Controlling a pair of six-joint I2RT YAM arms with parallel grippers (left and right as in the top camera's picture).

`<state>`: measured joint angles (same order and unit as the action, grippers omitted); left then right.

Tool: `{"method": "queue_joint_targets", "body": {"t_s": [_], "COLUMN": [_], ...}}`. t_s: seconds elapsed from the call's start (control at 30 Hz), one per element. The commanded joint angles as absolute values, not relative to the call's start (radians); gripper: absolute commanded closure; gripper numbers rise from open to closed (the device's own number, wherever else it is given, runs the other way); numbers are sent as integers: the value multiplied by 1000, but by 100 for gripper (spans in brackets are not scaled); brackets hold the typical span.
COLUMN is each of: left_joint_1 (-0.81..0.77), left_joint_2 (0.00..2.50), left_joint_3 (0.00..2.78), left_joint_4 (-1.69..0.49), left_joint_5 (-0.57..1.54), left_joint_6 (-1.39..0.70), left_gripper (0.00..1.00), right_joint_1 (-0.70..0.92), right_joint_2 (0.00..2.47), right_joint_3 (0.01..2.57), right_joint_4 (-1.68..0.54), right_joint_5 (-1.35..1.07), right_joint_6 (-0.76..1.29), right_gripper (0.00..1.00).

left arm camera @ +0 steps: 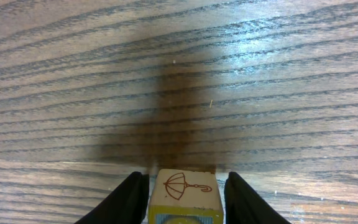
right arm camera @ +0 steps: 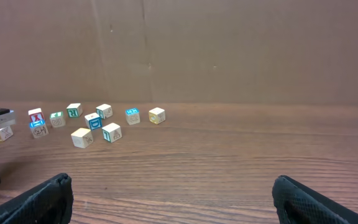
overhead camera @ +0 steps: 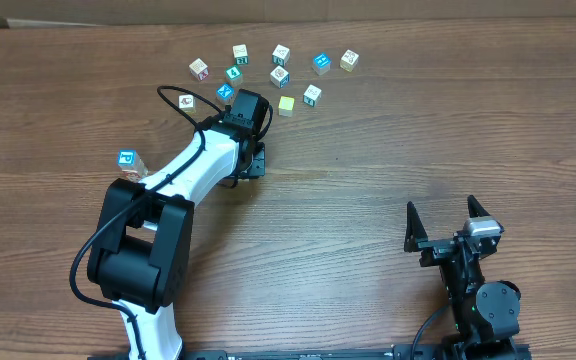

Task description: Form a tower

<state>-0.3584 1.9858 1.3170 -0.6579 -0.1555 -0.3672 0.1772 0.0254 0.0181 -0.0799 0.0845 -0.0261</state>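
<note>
At 9 o'clock of the table (overhead camera: 388, 150) a blue-topped stack of cubes is standing beside the left arm (overhead camera: 193, 160), well apart from the rest, probably the tower being built. Toward 11 o'clock of centre the left gripper (left arm camera: 186, 179) is reaching down over a single cube on the table (left arm camera: 183, 190), which the overhead view is hiding under that arm. The wrist view is showing this single cube, umbrella mark facing the camera, sitting between the fingers (left arm camera: 132, 199). The jaws are standing a shade wider than that cube, with a dark sliver showing on its right side, which is suggesting a release rather than a grip. No cubes are lying beneath. At 12 o'clock of this gripper the loose cubes (overhead camera: 281, 75) are lying scattered within easy reach. At 5 o'clock the right gripper (overhead camera: 445, 213) is resting with jaws spread wide and empty, well clear of the stack.
</note>
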Motion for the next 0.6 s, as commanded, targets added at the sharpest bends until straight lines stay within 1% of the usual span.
{"method": "queue_joint_targets", "body": {"t_s": [0.0, 0.2, 0.43, 0.57], "left_joint_1": [-360, -360, -360, -360], "left_joint_2": [1975, 1975, 1975, 1975], "left_joint_3": [1309, 1309, 1304, 1303], "left_joint_4": [-659, -663, -673, -673], "left_joint_5": [-166, -160, -157, -157], "left_joint_6": [-370, -357, -336, -332], "left_gripper": [62, 64, 71, 73], "right_joint_1": [175, 175, 175, 175], "right_joint_2": [24, 24, 24, 24], "right_joint_3": [8, 8, 8, 8], "right_joint_4": [-76, -76, -76, -76], "right_joint_5": [84, 84, 84, 84], "right_joint_6": [-28, -27, -28, -28], "right_gripper": [0, 0, 0, 0]}}
